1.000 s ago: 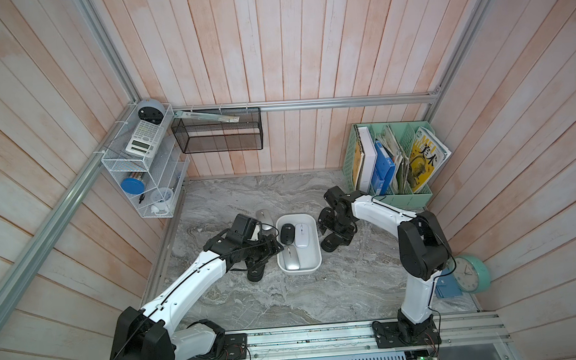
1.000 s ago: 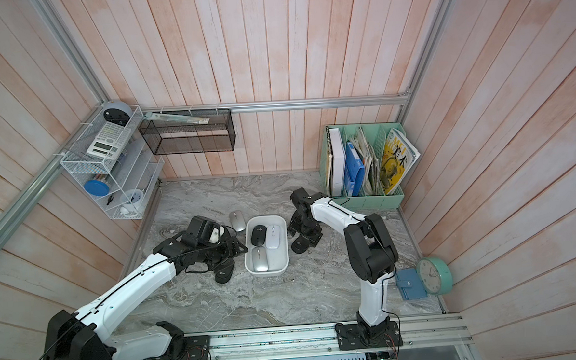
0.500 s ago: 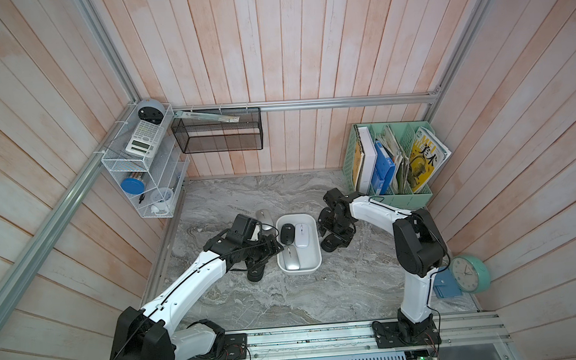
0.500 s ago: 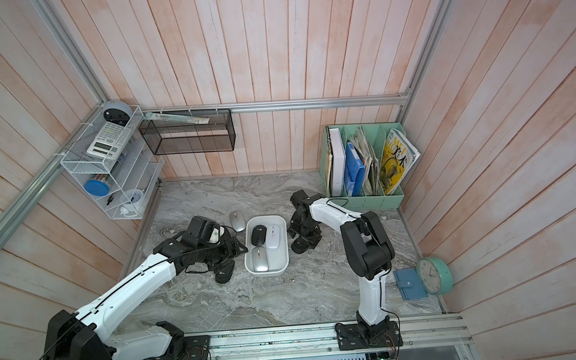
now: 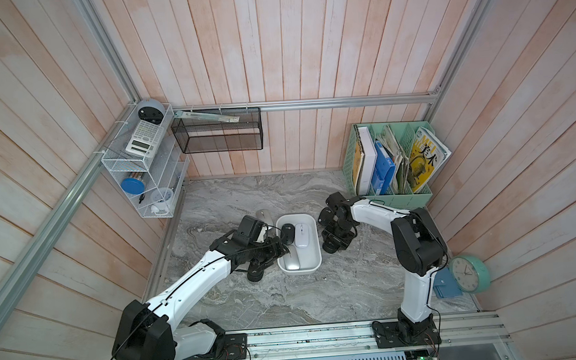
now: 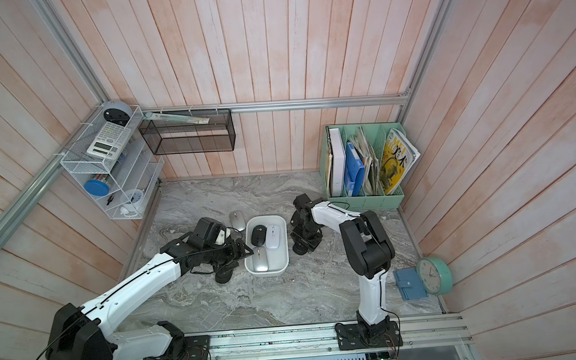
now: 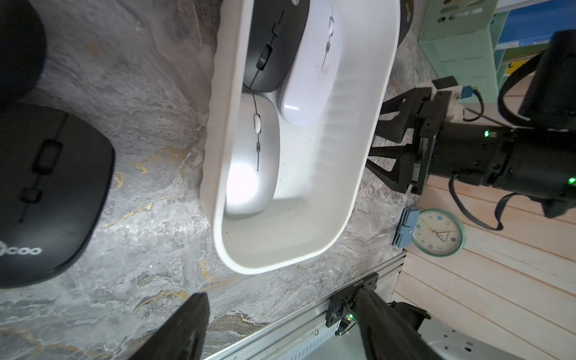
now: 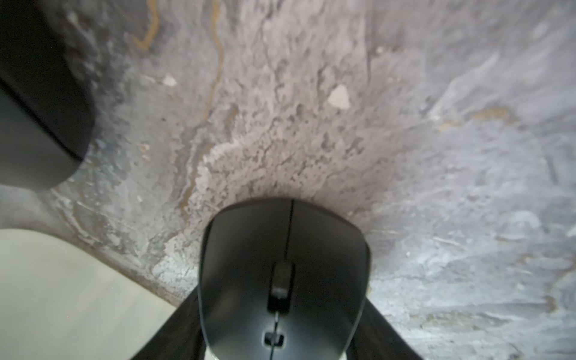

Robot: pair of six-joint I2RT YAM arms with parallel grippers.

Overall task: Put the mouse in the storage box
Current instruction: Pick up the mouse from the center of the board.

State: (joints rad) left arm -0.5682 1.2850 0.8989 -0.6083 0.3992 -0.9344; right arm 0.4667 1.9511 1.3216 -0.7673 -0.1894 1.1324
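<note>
Right now the storage box [image 5: 318, 243] sits on the marble-patterned desk [image 5: 246, 189] between the two arms. It holds three mice. A boxed black mouse [image 5: 287, 233] and a white mouse [image 5: 301, 235] lie side by side at the far end. A silver mouse [image 5: 291, 259] lies nearer the robot along the left wall, touching the white one.

The right end effector [image 8: 282, 300] is drawn in narrow on the held black mouse [image 8: 249, 249], with one finger against each side. This mouse is outside the box, just beside its right wall. The wrist picture is blurred, so I cannot tell whether the mouse rests on the desk or is off it.

The left end effector [image 7: 279, 296] stands wide with nothing between its fingers, at the box's left rim. A logo-marked black mouse [image 7: 46, 193] lies on the desk just beside it. A loose silver mouse [image 5: 264, 216] lies on the desk near the box's far left corner.

Against the back wall on the right, a mint-green file holder [image 5: 392, 199] stands packed with upright books, a blue folder and a yellow magazine. A black mesh basket [image 5: 216, 133] hangs on the back wall with a long flat packet lying across its top. On the left wall, a white wire shelf [image 5: 137, 168] carries a calculator [image 5: 143, 139] on top and a blue-lidded item and a small white clock lower down.
</note>
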